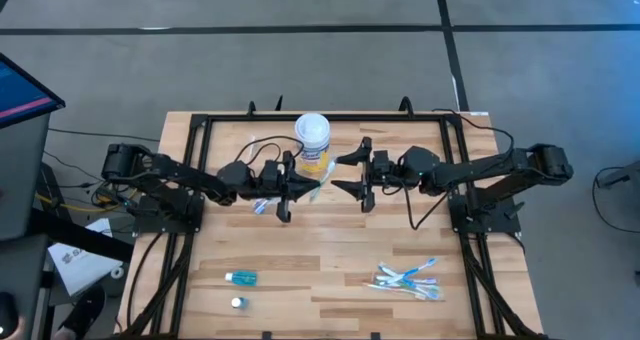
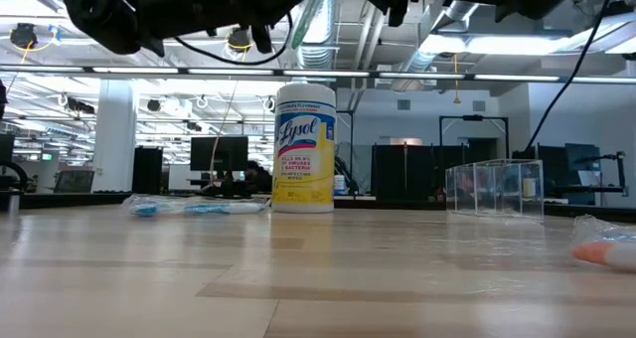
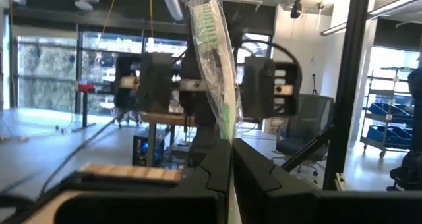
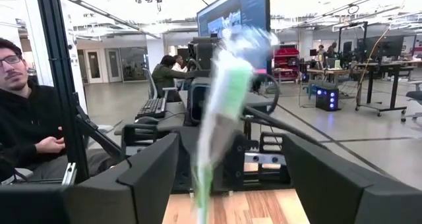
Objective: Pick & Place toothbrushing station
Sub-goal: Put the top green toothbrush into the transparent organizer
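Observation:
A green toothbrush in a clear wrapper is held above the table by my left gripper, which is shut on it. Its bristle end points up. My right gripper faces it, part open, with a finger on either side of the blurred brush and touching nothing. In the high view both grippers meet over the table's far middle, next to the canister. More wrapped toothbrushes lie at the near right. A small blue tube lies at the near left. My left gripper pinches the wrapped toothbrush's handle between its two shut fingers. The fingers are about level and come from the table's left, crossing the brush. The brush stands upright across the fingertips, lifted clear of the table, bristle end up.
A white-lidded, yellow-labelled canister stands just beyond the two grippers. A clear plastic box stands on the table in the low view. A small round piece lies near the tube. A black frame rims the table. A person sits beyond it.

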Available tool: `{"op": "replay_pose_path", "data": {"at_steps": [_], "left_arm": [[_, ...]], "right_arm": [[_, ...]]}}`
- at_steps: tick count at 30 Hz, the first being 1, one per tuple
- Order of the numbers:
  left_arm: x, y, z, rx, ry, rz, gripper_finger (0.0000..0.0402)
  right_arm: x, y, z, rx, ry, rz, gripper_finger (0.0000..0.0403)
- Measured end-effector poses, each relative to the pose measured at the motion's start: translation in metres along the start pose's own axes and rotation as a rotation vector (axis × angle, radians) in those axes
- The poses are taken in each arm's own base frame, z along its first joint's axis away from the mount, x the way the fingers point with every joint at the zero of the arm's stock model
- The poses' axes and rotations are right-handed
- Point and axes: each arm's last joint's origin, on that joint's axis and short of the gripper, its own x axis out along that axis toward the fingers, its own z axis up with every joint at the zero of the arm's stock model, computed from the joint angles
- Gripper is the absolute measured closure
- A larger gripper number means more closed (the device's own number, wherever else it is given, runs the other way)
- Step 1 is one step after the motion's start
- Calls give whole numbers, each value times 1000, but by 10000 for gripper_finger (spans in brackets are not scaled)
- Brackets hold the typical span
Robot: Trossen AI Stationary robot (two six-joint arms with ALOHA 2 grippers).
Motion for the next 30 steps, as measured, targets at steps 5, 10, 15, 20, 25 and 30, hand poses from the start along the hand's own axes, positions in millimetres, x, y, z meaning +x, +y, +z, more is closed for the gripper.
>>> {"op": "replay_pose_path", "data": {"at_steps": [5,10,15,20,25,30], "left_arm": [[9,-5,1,26,-7,-14,400],[16,-2,-4,43,6,8,400],[16,0,-4,80,4,55,400],[19,0,-4,80,-2,70,400],[29,1,-13,82,20,74,400],[29,1,-13,82,18,77,401]], "right_arm": [[0,0,0,0,-4,0,137],[0,0,0,0,-4,1,137],[0,0,0,0,-4,1,137],[0,0,0,0,-4,2,137],[0,0,0,0,-4,3,137],[0,0,0,0,0,3,137]]}}
